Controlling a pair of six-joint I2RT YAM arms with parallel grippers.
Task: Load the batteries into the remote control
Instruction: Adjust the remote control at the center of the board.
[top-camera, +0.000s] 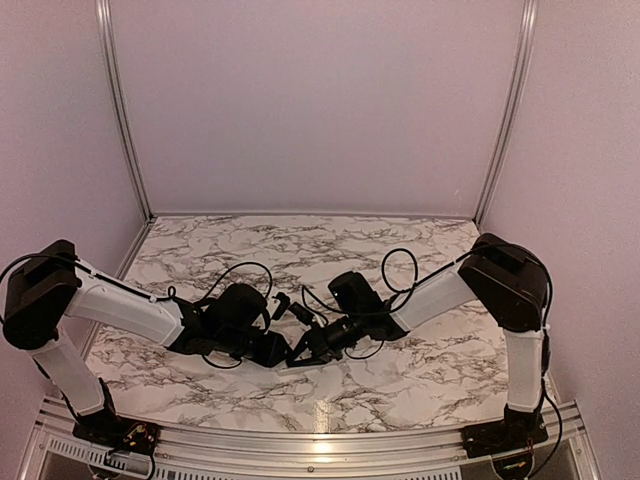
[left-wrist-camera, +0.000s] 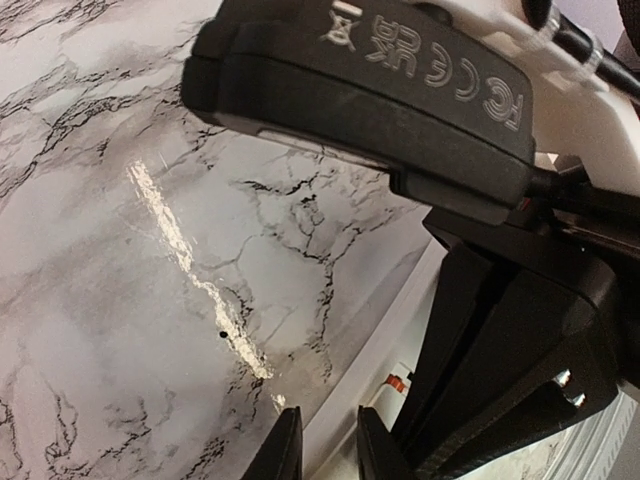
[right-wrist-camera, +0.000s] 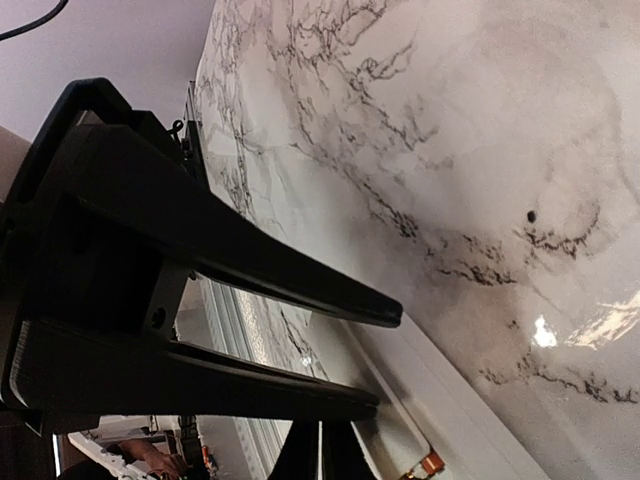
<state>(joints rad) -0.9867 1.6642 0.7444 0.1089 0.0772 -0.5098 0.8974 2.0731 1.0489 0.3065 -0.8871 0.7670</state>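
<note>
Right end effector (right-wrist-camera: 385, 358) closed above remote control (right-wrist-camera: 425, 400); left end effector (left-wrist-camera: 328, 438) narrowly open alongside

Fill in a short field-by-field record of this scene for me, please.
surface: white marble-patterned table
remote: slim white plastic remote control, lying on the table where the two arms meet
battery: small orange-and-metal cylinder battery, only one end visible, apparently in the remote's bay
second battery: not visible
left gripper: jaws slightly apart at the remote's edge, which is seen between them
right gripper: jaws apparently closed above the remote
</note>
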